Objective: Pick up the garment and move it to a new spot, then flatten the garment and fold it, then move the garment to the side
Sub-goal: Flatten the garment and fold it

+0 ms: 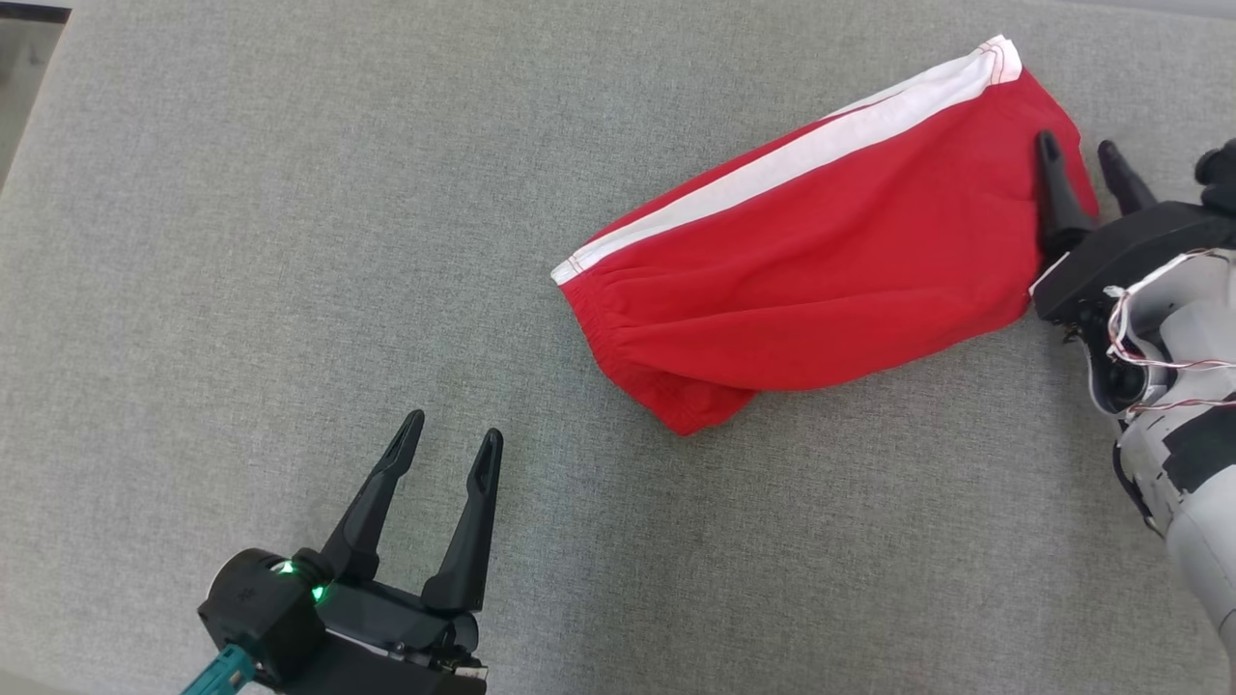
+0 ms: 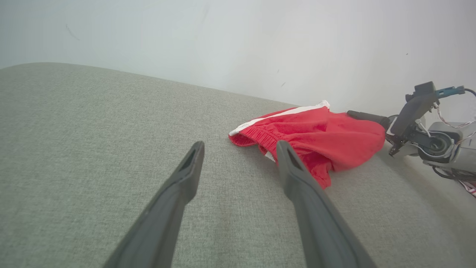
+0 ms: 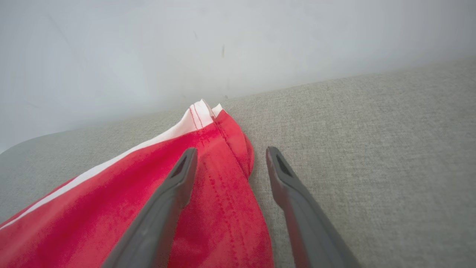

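The garment (image 1: 821, 280) is a pair of red shorts with a white side stripe, lying folded over on the grey cloth surface (image 1: 241, 241), slanting from the middle up to the upper right. My right gripper (image 1: 1081, 159) is open at its right hem end: one finger lies over the red cloth, the other stands just off its edge. In the right wrist view the hem edge (image 3: 227, 163) runs between the spread fingers (image 3: 178, 182). My left gripper (image 1: 454, 434) is open at the lower left, apart from the garment (image 2: 316, 134), with nothing between its fingers.
The grey cloth surface stretches wide to the left and front. A pale wall (image 2: 238, 37) stands behind its far edge. A dark gap (image 1: 24, 48) shows at the upper left corner of the head view.
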Controlling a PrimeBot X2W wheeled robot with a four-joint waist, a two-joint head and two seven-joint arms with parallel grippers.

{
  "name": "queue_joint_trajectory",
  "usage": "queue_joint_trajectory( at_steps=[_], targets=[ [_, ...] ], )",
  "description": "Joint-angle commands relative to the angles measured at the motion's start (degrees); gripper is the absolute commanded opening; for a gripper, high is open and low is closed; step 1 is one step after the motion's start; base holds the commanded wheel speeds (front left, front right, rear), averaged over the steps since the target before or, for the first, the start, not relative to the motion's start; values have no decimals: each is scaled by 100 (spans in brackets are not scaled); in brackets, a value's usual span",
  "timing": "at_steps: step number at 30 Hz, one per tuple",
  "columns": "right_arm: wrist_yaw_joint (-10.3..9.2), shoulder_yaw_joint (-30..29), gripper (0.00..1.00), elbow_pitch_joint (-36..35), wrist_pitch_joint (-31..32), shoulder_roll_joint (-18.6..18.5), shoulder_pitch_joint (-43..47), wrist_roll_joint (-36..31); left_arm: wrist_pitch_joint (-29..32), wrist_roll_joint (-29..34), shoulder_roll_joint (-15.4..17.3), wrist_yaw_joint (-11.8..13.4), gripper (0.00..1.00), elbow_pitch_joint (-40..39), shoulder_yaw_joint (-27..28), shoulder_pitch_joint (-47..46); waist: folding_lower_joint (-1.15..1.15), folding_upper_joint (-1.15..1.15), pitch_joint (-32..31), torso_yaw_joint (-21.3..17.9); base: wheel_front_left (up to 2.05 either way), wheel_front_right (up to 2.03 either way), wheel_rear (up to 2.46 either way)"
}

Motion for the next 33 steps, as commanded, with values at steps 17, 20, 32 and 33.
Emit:
queue_joint_trajectory(
  at_steps=[17,20,32,33],
  targets=[
    [-16,-27,100,1140,-81,106,-131,-76,-32,168,8,-38,100,13,-97,-100,0,0,2,120,0,0,0],
    [-16,-39,85,1158,2,216,-75,31,-32,135,26,-40,100,36,-136,-115,0,0,0,149,0,0,0],
    [-16,140,0,837,-232,128,53,100,-32,137,11,-43,100,109,-131,-65,0,0,-185,-16,0,0,0],
    [-16,137,0,784,-280,126,73,109,-32,154,8,-43,100,102,-121,-38,0,0,-218,-69,0,0,0]
  ],
)
